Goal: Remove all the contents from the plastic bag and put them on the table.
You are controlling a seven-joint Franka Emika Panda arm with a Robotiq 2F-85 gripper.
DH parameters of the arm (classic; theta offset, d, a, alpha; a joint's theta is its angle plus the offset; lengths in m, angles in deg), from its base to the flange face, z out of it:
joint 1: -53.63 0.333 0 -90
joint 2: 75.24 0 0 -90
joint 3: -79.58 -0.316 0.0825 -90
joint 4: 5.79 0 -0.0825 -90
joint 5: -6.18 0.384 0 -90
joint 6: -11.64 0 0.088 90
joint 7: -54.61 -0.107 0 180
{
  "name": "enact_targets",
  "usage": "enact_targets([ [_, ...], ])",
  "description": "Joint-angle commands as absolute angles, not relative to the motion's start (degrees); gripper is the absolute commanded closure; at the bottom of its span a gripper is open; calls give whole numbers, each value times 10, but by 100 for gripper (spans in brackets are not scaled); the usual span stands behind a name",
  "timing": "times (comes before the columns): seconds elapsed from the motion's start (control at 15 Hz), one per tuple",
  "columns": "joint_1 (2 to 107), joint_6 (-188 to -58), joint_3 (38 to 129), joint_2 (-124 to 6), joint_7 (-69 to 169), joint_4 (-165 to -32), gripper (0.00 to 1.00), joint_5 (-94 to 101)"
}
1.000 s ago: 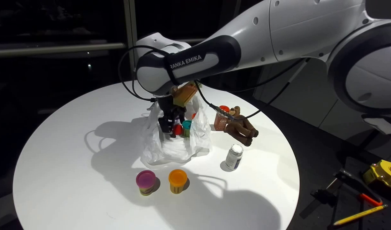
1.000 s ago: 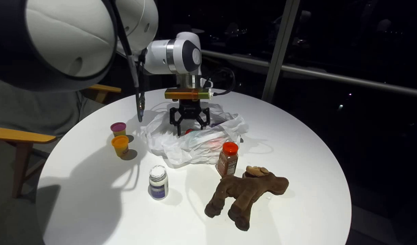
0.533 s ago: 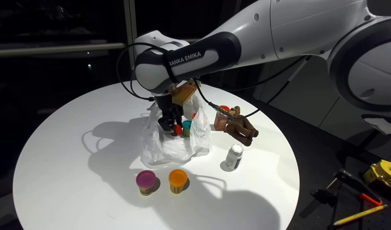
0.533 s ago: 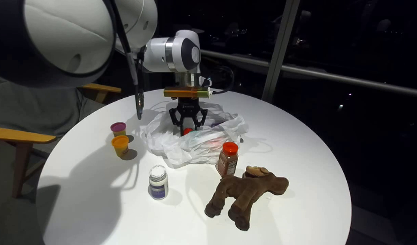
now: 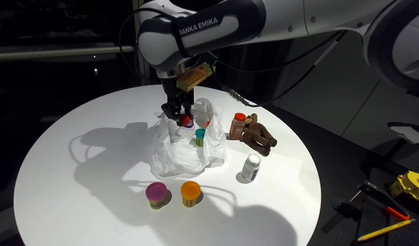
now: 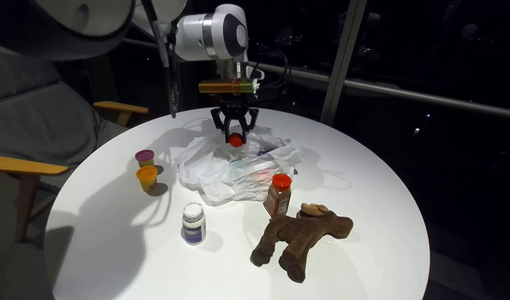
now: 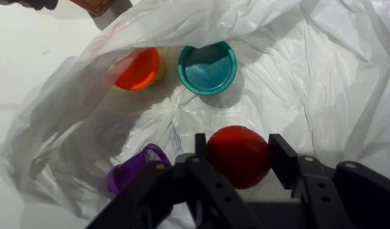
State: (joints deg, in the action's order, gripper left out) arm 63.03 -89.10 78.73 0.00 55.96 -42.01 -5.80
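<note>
1. Plastic bag (image 5: 184, 156): lay open, well inside the edge of the table (image 5: 59, 184), likely for reach from above.
2. Red piece (image 7: 237, 156): hung pinched in gripper (image 6: 236, 139) over it, presumably for removal.

Light from above bleaches the round, smooth white desk (image 5: 59, 191) against near-black surroundings (image 5: 52, 78); the white-and-black robot arm (image 5: 284, 20) casts a broad grey shadow (image 5: 127, 201). In the wrist view, the wrinkled, translucent white plastic bag (image 7: 309, 95) glints, the black two-fingered hand (image 7: 238, 149) murky.
</note>
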Motion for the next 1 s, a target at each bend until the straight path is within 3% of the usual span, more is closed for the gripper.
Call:
enact_targets([
  [0.0, 639, -905, 797, -76, 471, -496, 74, -59],
  [0.93, 678, -942, 790, -290, 221, -827, 74, -16],
])
